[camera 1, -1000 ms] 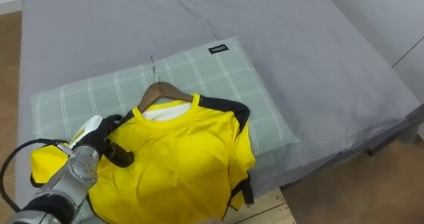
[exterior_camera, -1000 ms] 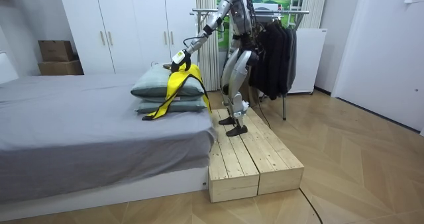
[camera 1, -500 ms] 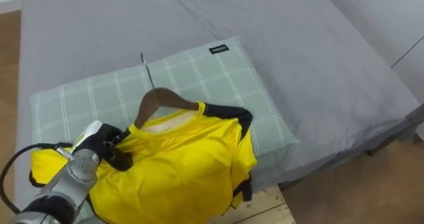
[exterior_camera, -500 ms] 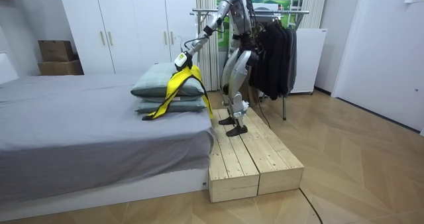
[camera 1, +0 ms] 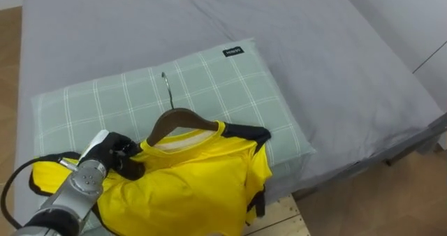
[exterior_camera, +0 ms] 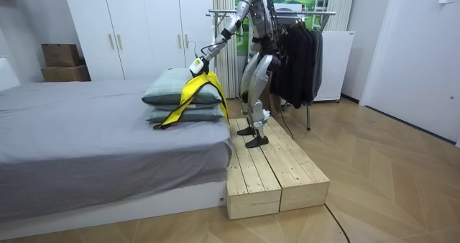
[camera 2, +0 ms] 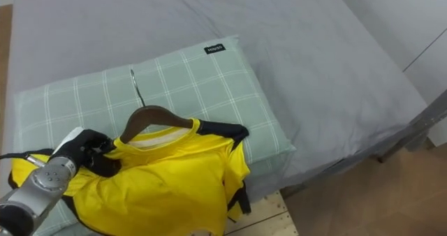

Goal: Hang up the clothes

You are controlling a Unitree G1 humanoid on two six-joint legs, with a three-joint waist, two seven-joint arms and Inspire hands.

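A yellow shirt [camera 1: 188, 187] with black trim hangs on a wooden hanger [camera 1: 178, 117] whose metal hook [camera 1: 166, 89] points away from me. It lies on a green checked pillow [camera 1: 223, 82], with its collar end raised. My left hand [camera 1: 112, 159] is at the shirt's left shoulder, its fingers curled round the cloth and the hanger's end. In the room view the left hand [exterior_camera: 197, 62] holds the shirt [exterior_camera: 190, 95] up over the stacked pillows, and the cloth drapes down their side.
The pillows lie on a grey bed [camera 1: 314, 47]. I stand on a wooden platform [exterior_camera: 277, 171] beside the bed. Behind me stands a clothes rack with dark garments [exterior_camera: 298, 56]. White wardrobes [exterior_camera: 129, 27] line the far wall.
My left hand's fingers have curled shut on the shirt's shoulder. The hanger and collar have risen a little and come nearer to me.
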